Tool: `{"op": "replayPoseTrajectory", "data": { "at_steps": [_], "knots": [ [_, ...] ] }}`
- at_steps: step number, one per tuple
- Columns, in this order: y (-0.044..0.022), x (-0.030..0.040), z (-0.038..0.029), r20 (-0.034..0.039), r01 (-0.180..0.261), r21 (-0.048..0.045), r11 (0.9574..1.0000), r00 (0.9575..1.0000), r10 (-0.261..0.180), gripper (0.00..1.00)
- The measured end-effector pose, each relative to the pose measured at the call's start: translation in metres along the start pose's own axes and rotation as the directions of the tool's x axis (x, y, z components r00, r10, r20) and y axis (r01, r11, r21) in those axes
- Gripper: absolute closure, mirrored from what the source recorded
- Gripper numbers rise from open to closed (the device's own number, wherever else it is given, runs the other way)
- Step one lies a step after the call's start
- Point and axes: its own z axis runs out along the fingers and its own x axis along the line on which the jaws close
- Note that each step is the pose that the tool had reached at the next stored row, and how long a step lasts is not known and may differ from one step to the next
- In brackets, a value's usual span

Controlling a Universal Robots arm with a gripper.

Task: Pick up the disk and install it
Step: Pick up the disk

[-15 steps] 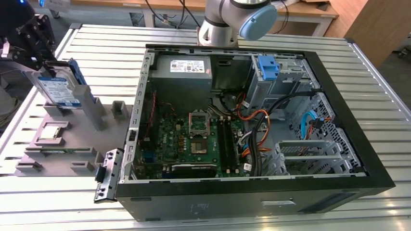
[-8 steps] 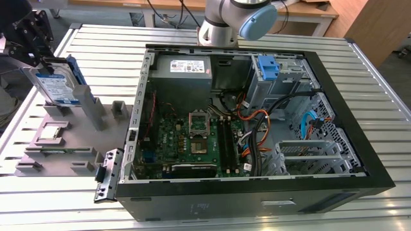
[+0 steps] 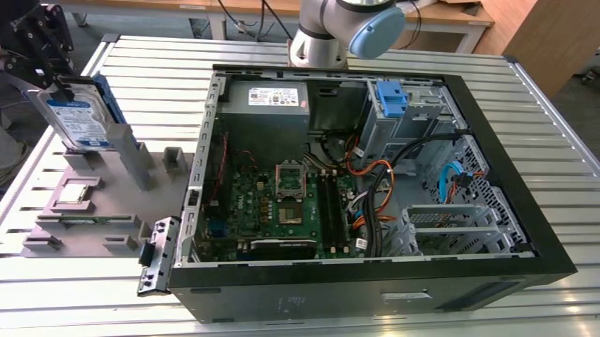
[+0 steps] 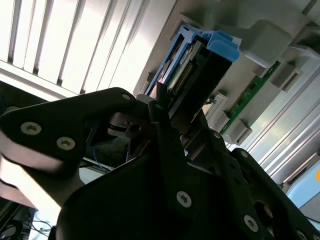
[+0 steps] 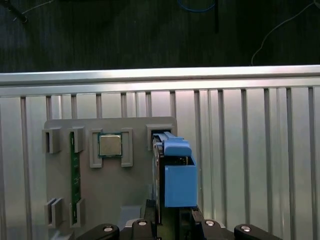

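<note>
Over the grey fixture plate, which lies by the edge of the slatted metal table at the exterior view's left, the gripper is clamped on the top of the disk. The disk stands upright, its labelled face towards the exterior camera and its blue carrier along the edge that faces the computer case. Whether its lower end sits in the plate's slot or has cleared it, I cannot tell. In the second wrist view a black finger presses against the disk's side. The first wrist view looks down along the blue carrier onto the plate, where a processor chip and a green memory stick rest in their holders. The open case lies mid-table, well apart from the disk.
</note>
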Motion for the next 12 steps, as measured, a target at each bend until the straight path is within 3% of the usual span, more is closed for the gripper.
{"op": "replayPoseTrajectory", "data": {
  "at_steps": [12],
  "knots": [
    [-0.0008,-0.0017,-0.0274,-0.0001,0.000,-0.0001,1.0000,1.0000,0.000,0.65]
  ]
}}
